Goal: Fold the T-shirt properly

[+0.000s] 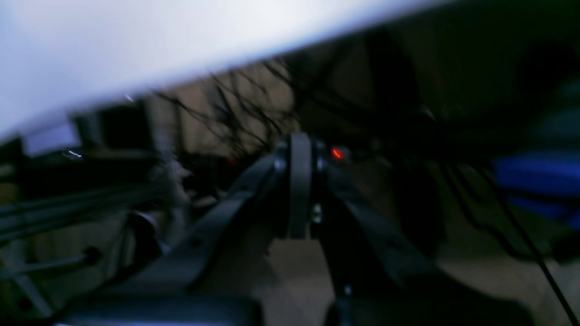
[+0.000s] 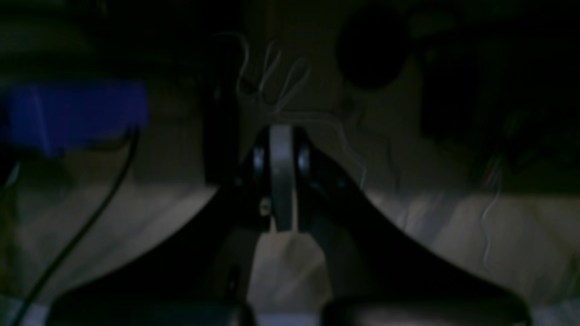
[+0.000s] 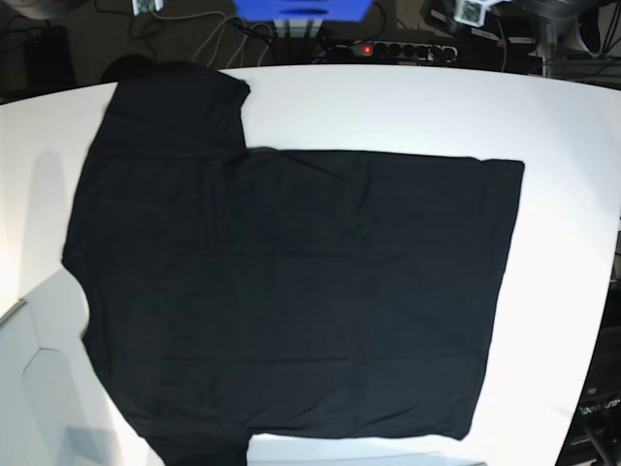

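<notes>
The T-shirt lies spread flat on the white bench, plain black side up, one sleeve at the far left corner (hem toward the right). Neither arm shows over it — the right hand and left hand are both pressed together, empty.

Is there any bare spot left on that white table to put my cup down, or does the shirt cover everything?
Bare table runs down the side past the T-shirt's straight hem, and along the far edge beside the upper sleeve. A smaller patch lies by the collar side. The middle is fully covered.
</notes>
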